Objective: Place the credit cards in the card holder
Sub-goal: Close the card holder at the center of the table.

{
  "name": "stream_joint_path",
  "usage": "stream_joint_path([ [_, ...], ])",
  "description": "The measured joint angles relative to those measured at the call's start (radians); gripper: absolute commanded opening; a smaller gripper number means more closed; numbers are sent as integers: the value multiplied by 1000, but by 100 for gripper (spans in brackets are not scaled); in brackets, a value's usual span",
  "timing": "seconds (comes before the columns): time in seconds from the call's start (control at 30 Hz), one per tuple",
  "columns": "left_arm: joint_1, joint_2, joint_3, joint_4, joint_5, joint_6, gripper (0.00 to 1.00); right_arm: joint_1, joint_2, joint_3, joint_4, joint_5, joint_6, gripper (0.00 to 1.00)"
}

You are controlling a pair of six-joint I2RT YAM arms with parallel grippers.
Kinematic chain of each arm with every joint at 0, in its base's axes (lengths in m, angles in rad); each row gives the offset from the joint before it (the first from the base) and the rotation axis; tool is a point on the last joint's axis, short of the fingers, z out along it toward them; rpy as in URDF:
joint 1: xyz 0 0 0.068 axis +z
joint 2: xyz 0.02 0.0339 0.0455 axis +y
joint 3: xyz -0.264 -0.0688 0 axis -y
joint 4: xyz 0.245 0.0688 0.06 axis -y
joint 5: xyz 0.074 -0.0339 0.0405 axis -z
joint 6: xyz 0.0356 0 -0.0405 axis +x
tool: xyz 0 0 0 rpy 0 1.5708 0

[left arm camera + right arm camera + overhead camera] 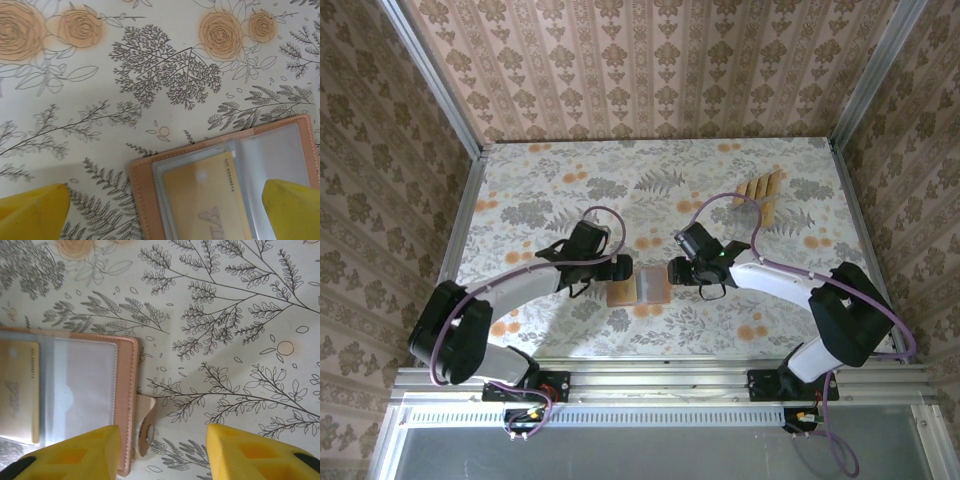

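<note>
**Wallet open flat between both grippers; one card in the sleeve, others loose**

The wallet [638, 285] lies opened on the table [540, 170], between the two grippers. One half sits below and between the fingers of the left gripper [165, 212]. The other half runs under the inner finger of the right gripper [162, 450], and its snap tab [146, 425] lies in the gap between that gripper's fingers. One card [200, 200] shows under the clear sleeve [272, 155]; the stretch of sleeve nearer the wallet's outer edge looks empty. The loose cards [760, 188] lie fanned well beyond the right gripper, apart from both.

Grippers: the left stands fully spread with nothing held. The right is parted to a moderate gap and has hold of nothing.

Handling, as a judgement: the cards look thin, stiff, light and slick. Lying flat, they offer only their edges, so a raised or overlapping edge in the fan is the likely place to pinch. The wallet looks soft and light and may slide or fold shut. Its stitched border is the place to press it down.

Writing: large letters on the seated card are cut off by the frame and cannot be read with confidence. A fine line along its long edge appears to begin "NO"; its digits are too small to read. No brand shows on the wallet.
</note>
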Motion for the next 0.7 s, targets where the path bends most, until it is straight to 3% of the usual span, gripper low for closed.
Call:
stream_joint_path([
  [0.33,-27,61,0,96,44,-16,100,-8,40,-42,54,-14,1,16],
  [0.7,-29,94,-3,139,48,-28,100,-15,40,-55,90,-34,1,10],
])
